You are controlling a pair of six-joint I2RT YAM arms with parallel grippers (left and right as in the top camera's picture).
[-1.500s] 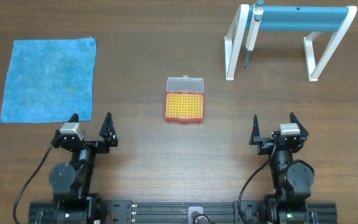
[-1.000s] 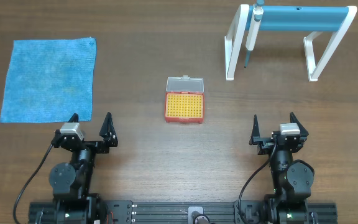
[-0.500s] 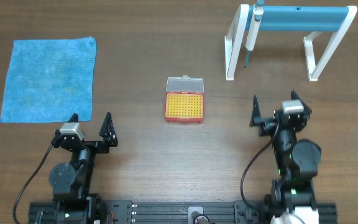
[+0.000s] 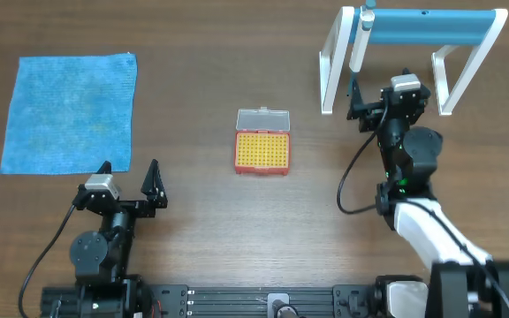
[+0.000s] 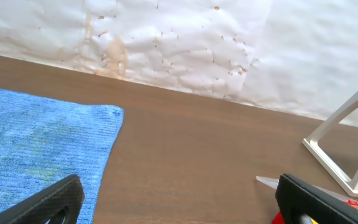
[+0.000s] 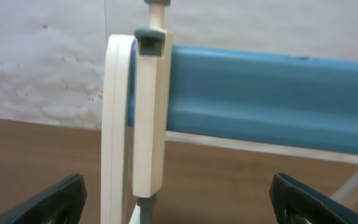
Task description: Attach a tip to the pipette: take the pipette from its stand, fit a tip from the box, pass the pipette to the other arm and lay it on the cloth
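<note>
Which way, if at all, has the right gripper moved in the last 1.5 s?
Yes. The right gripper has travelled up the top view, from lower than the tip box to right by the stand, near the pipette.

In the top view, the right end effector (image 4: 379,88) is just beside the lower end of the pipette (image 4: 358,46). The right wrist view cuts off the pipette's tip and the far end of the stand (image 6: 272,93). The left wrist view crops the cloth (image 5: 30,143) at the far left corner of the counter (image 5: 185,143), and leaves just a red sliver of the tip box (image 5: 276,219).
</note>
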